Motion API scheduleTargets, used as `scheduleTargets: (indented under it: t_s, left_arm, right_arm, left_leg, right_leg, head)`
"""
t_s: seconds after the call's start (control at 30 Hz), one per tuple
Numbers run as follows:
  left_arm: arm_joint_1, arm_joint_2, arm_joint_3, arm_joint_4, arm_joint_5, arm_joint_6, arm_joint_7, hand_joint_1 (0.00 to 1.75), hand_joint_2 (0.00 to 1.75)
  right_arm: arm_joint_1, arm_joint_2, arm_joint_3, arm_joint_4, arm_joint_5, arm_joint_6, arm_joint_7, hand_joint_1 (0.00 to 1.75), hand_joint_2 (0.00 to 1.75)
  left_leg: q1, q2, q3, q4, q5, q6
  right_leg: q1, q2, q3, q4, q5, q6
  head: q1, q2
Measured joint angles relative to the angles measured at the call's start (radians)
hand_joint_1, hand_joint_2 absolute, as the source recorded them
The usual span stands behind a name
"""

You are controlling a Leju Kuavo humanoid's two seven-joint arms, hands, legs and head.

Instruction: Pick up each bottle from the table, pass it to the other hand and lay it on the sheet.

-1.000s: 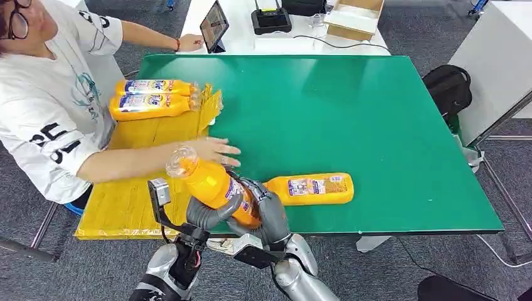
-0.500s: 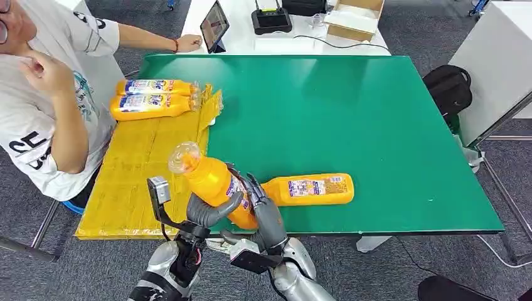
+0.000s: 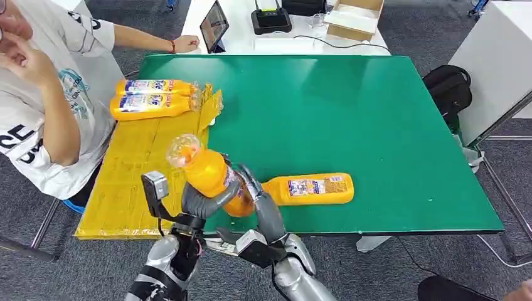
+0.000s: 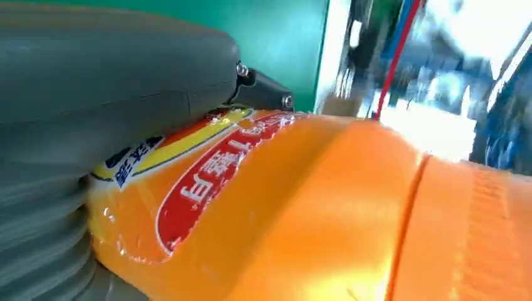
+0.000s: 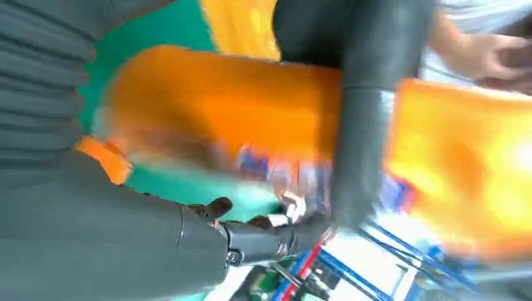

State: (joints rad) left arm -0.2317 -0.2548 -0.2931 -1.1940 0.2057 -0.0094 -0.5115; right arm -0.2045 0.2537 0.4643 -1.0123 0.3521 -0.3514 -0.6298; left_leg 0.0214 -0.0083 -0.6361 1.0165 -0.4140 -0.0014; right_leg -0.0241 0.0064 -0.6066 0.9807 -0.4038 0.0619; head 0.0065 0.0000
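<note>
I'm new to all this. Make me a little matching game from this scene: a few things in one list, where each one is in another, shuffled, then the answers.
Things:
1. bottle in the left hand
2. bottle on the green table
3. pair of bottles
4. tablet

Places:
A. propped up on the white table at the back
B. lying on the far end of the yellow sheet
C. lifted off the table, tilted, cap toward the sheet
D. lying alone on its side near the front edge

Pairs: 1-C, 2-D, 3-B, 4-A
</note>
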Motion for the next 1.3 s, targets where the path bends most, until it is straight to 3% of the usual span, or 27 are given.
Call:
scheduleTargets:
  t_s: [0.13,0.3,0.37,0.57,0.67,0.93,1.07,1.3]
  left_arm:
    - [-0.049,0.004,0.082,0.000,-0.024,0.091,-0.033,1.75,1.75]
    - [-0.134,0.042,0.166,0.057,-0.321,0.417,-0.152,1.75,1.75]
    - [-0.156,0.053,0.192,0.082,-0.401,0.465,-0.162,1.75,1.75]
    - [-0.217,0.091,0.249,0.189,-0.611,0.633,-0.153,1.75,1.75]
    - [-0.248,0.119,0.277,0.258,-0.934,0.698,-0.060,1.75,1.75]
    - [-0.363,0.219,0.272,0.515,-1.557,0.681,0.121,1.75,1.75]
    - [-0.405,0.270,0.237,0.628,-1.613,0.643,0.130,1.75,1.75]
    - [-0.463,0.320,0.175,0.765,-1.655,0.347,0.192,1.75,1.75]
  right_arm:
    - [0.017,-0.012,0.000,-0.090,-0.010,0.010,0.005,0.00,0.00]
    - [0.036,-0.019,-0.003,-0.207,-0.044,-0.046,-0.027,0.00,0.00]
    - [0.042,-0.022,-0.007,-0.244,-0.055,-0.061,-0.027,0.00,0.00]
    - [0.057,-0.023,-0.008,-0.318,-0.061,-0.081,-0.031,0.00,0.00]
    - [0.059,-0.023,-0.008,-0.340,-0.065,-0.087,-0.032,0.00,0.00]
    - [0.056,-0.023,0.001,-0.355,-0.106,-0.056,-0.034,0.00,0.00]
    - [0.054,-0.023,0.003,-0.355,-0.117,-0.044,-0.034,0.00,0.00]
    - [0.051,-0.023,0.008,-0.352,-0.140,-0.018,-0.034,0.00,0.00]
  left_leg:
    - [0.000,0.000,0.000,0.000,0.001,0.000]
    - [0.000,0.001,0.000,0.000,0.001,0.000]
    - [0.000,-0.001,0.000,0.000,0.001,0.000]
    - [0.000,0.000,0.000,0.000,0.001,0.000]
    - [0.000,0.000,0.000,0.000,0.001,0.000]
    - [0.000,0.000,0.000,0.000,0.001,0.000]
    - [0.000,0.003,0.000,0.000,0.001,0.000]
    - [0.000,0.002,0.000,0.000,0.001,0.000]
  right_leg:
    - [0.000,0.000,0.000,0.000,0.000,0.000]
    - [0.000,0.000,0.000,0.001,0.000,0.000]
    - [0.000,0.000,0.000,0.001,0.000,0.000]
    - [0.000,0.000,0.000,0.001,0.000,0.000]
    - [0.000,0.000,0.000,0.001,0.000,0.000]
    - [0.000,0.000,0.000,0.001,0.000,0.000]
    - [0.000,0.001,-0.001,0.002,0.000,0.000]
    - [0.000,0.001,-0.001,0.001,0.000,0.000]
  head:
    - [0.000,0.000]
    - [0.000,0.000]
    - [0.000,0.000]
    - [0.000,0.000]
    - [0.000,0.000]
    - [0.000,0.000]
    - [0.000,0.000]
    - [0.001,0.000]
